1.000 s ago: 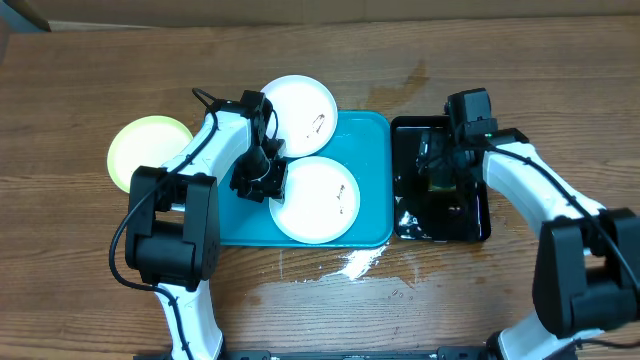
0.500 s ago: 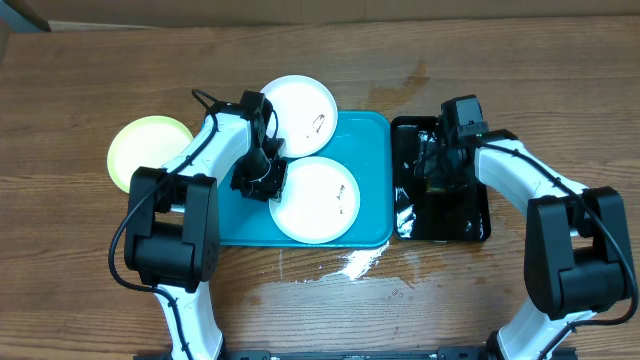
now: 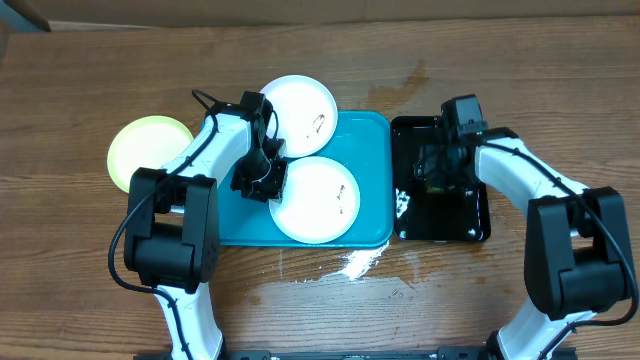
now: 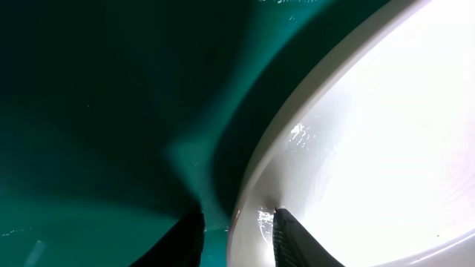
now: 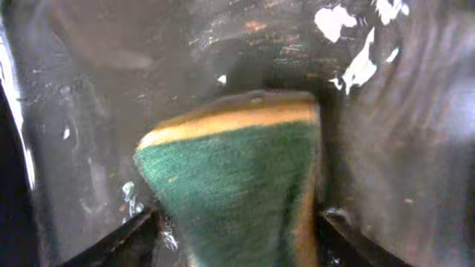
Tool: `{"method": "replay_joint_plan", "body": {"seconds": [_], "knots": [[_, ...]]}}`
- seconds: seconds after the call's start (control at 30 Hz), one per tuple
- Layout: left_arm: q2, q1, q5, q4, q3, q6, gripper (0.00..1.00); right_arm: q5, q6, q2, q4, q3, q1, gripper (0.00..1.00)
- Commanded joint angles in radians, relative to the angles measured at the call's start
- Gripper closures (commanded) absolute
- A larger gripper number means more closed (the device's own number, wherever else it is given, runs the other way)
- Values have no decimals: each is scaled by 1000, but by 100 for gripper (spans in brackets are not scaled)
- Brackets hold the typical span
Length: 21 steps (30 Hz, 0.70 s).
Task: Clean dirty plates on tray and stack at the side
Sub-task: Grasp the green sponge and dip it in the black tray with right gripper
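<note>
On the turquoise tray lies a white plate with small brown smears. My left gripper is at its left rim. In the left wrist view the left gripper is part open around that plate's rim, one finger on the inside and one outside over the tray. A second white plate overlaps the tray's far edge. A lime-green plate lies on the table to the left. My right gripper is down in the black tray, closing on a green and yellow sponge.
The wet black tray lies right beside the turquoise tray. White foam spots lie on the wooden table in front of the tray. Both arms' bases stand at the near table edge.
The right gripper has shifted a little over the black tray and its jaws have narrowed onto the sponge. The left gripper has narrowed around the plate rim without moving.
</note>
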Motion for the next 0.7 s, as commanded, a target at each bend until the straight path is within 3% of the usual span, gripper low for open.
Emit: {"method": "replay_joint_plan", "body": {"seconds": [0.0,0.03,0.1,0.17,0.3,0.4,0.67], "knots": [[-8,2,-7,7,-18,-8,67,3,5,-18,34,-35,2,64],[-8,2,-7,7,-18,-8,67,3,5,-19,37,-30,2,80],[-8,2,-7,7,-18,-8,66,3,5,-26,12,4,2,96],[-8,2,-7,7,-18,-8,67,0,5,-43,-55,64,2,96],[-8,3,-7,8,-18,-8,87,-1,5,-95,-251,214,5,96],[-8,3,-7,8,-18,-8,96,-10,6,-137,-348,269,7,96],[-8,2,-4,7,-18,-8,96,-83,5,-204,-465,271,7,96]]}}
